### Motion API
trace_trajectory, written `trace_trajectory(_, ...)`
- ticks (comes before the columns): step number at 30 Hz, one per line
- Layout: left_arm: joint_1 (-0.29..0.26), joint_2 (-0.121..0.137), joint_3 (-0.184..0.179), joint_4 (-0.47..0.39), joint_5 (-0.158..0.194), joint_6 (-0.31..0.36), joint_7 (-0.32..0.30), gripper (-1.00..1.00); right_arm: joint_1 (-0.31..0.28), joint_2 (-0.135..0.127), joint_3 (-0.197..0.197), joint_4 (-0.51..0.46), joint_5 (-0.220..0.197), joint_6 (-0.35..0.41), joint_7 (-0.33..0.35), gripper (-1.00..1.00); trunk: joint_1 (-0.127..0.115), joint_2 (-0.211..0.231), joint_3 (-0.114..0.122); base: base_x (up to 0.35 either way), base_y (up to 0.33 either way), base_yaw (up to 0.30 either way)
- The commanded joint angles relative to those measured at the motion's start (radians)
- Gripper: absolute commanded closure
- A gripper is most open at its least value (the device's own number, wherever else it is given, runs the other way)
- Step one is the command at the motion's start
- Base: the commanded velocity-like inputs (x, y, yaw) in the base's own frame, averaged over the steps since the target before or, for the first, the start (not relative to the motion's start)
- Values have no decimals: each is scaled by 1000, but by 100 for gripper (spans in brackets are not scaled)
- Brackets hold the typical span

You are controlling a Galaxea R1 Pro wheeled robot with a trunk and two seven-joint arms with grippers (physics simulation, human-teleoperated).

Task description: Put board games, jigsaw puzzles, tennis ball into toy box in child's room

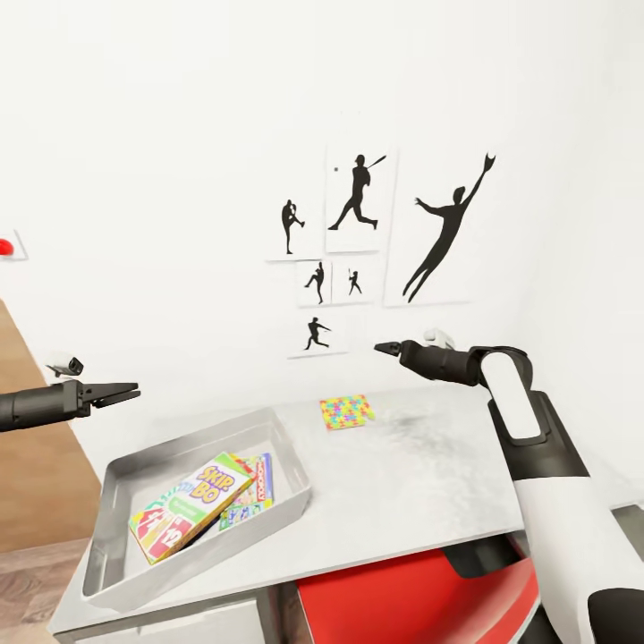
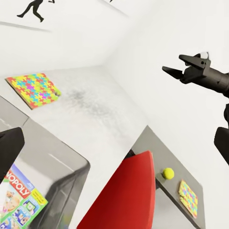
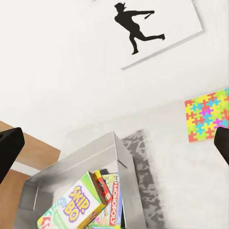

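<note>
**Games in the bin, one puzzle out on the counter**

The see-through grey plastic bin [image 1: 116,501] sits at the lower left of the head view, on the light grey counter [image 1: 420,483]. Inside it lie the yellow, red and green "Skip-Bo" game box [image 1: 188,514] and a Monopoly box [image 1: 261,478], leaning together. A thin puzzle board of many colours [image 1: 346,410] lies flat on the counter, apart from the bin. In the left wrist view, a small yellow-green ball [image 2: 167,173] and a second puzzle board [image 2: 188,198] rest on the lower dark grey part [image 2: 167,157].

The left pincer [image 1: 128,392] is wide apart and holds nothing. The right pincer [image 2: 177,69] is apart and empty, above the counter.
</note>
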Motion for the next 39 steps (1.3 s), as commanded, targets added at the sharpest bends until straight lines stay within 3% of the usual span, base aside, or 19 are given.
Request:
trace_trajectory(1,-1,0,0,0,-1,11,-4,-100,-1,-1,2,-1,-10,1,-10,-100,1,-3,-2,0,-101,0)
trace_trajectory(13,-1,0,0,0,-1,11,-4,-100,-2,0,4,-1,-10,1,-12,-100,1,-3,-2,33,-51,7)
trace_trajectory(23,-1,0,-1,0,-1,11,-4,-100,-2,-1,3,-1,-10,1,-12,-100,1,-3,1,50,-64,166)
trace_trajectory(39,-1,-1,-1,0,-1,11,-4,-100,-3,-1,3,4,-9,1,-13,-100,1,-3,1,51,-155,9)
